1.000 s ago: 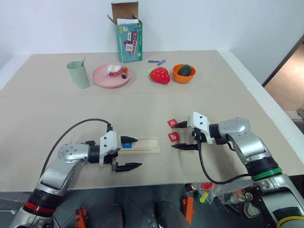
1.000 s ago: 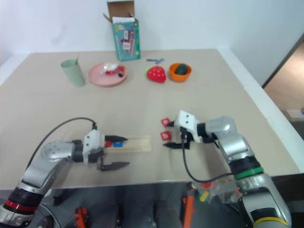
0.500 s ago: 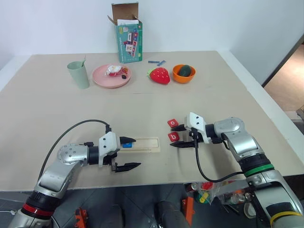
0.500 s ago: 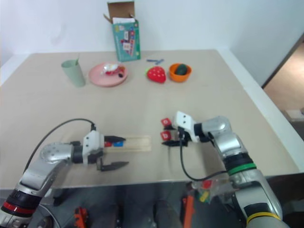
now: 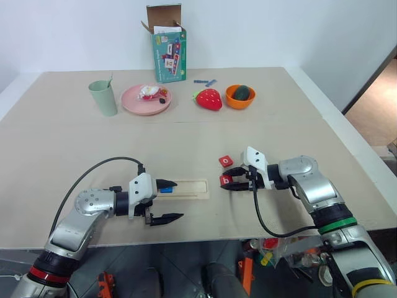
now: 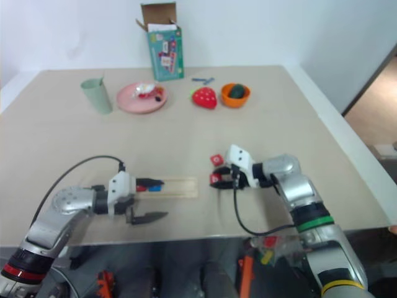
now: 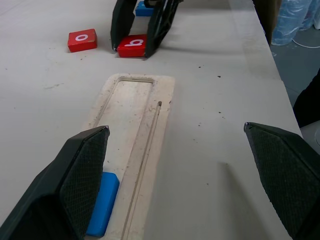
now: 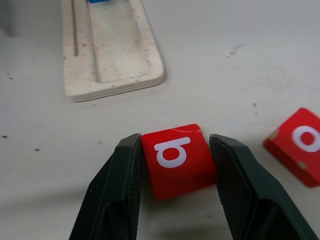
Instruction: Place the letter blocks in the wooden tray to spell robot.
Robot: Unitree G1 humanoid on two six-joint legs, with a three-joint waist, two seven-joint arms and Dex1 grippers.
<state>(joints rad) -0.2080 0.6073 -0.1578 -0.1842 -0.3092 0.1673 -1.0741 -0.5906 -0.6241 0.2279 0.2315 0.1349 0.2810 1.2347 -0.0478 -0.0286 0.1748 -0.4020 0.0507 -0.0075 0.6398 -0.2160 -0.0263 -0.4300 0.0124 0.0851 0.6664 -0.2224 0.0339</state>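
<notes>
A red letter block with a white "b" [image 8: 177,159] lies on the table right of the wooden tray [image 5: 189,188]. My right gripper [image 5: 228,180] is shut on it, one finger pressed against each side. A red "o" block [image 5: 226,161] lies just beyond it, apart. A blue block [image 7: 102,210] sits in the tray's groove at its left end, and another blue block [image 7: 144,8] peeks out behind the right gripper's fingers. My left gripper [image 5: 170,200] stands open at the tray's left end, one finger over the tray and one in front of it, holding nothing.
Along the table's back stand a green cup [image 5: 103,97], a pink plate [image 5: 146,99], a strawberry toy [image 5: 208,99], an orange bowl [image 5: 240,95] and an open cardboard box [image 5: 167,49]. The table's front edge runs close below both grippers.
My right gripper, open around the "b" block a second ago, has closed onto it. The left arm and the other blocks have not moved.
</notes>
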